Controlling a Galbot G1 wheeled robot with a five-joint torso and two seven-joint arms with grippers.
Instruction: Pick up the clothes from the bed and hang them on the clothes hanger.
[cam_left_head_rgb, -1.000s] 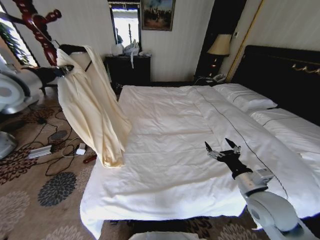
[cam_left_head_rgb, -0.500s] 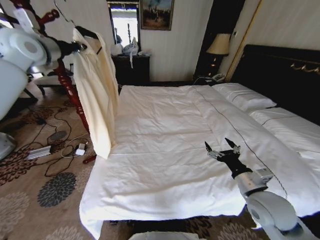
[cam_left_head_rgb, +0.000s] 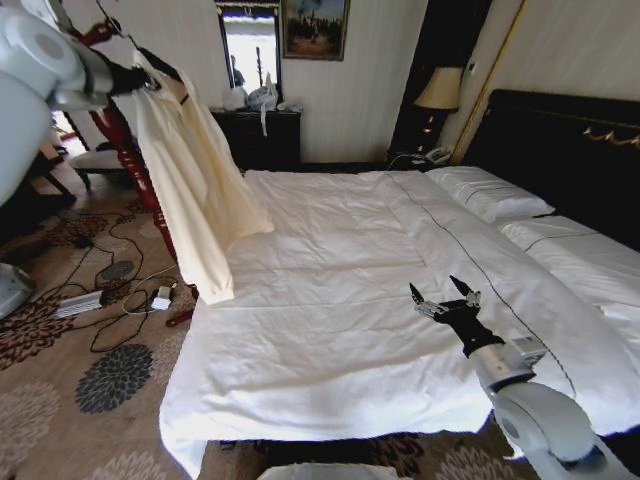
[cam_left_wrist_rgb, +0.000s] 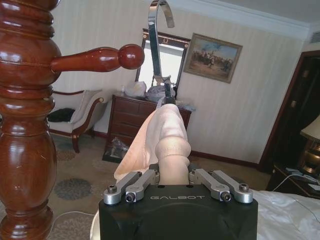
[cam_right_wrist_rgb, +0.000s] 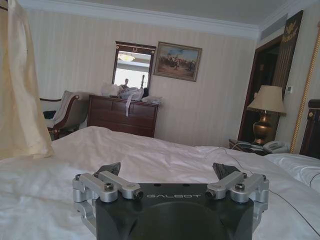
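Cream silky long-sleeved shirt (cam_left_head_rgb: 195, 175): off the wide white bed (cam_left_head_rgb: 330, 300), hanging beside its left edge, hem trailing onto the duvet.
Handling: light, limp, slippery; best held at the bunched collar.
Left gripper (cam_left_wrist_rgb: 172, 182): clamped on that collar, by the dark-red turned-wood stand (cam_left_wrist_rgb: 25, 120).
Right gripper (cam_left_head_rgb: 445, 295): spread wide, idle over the bed.
Hidden: thin black hanger (cam_left_head_rgb: 160, 65) mostly under fabric; silver hook (cam_left_wrist_rgb: 159, 30) near, not over, a peg.

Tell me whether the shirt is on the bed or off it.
Mostly off. The shirt hangs on the hanger, gripped by the left gripper beside the coat stand; its lower edge drapes over the bed.
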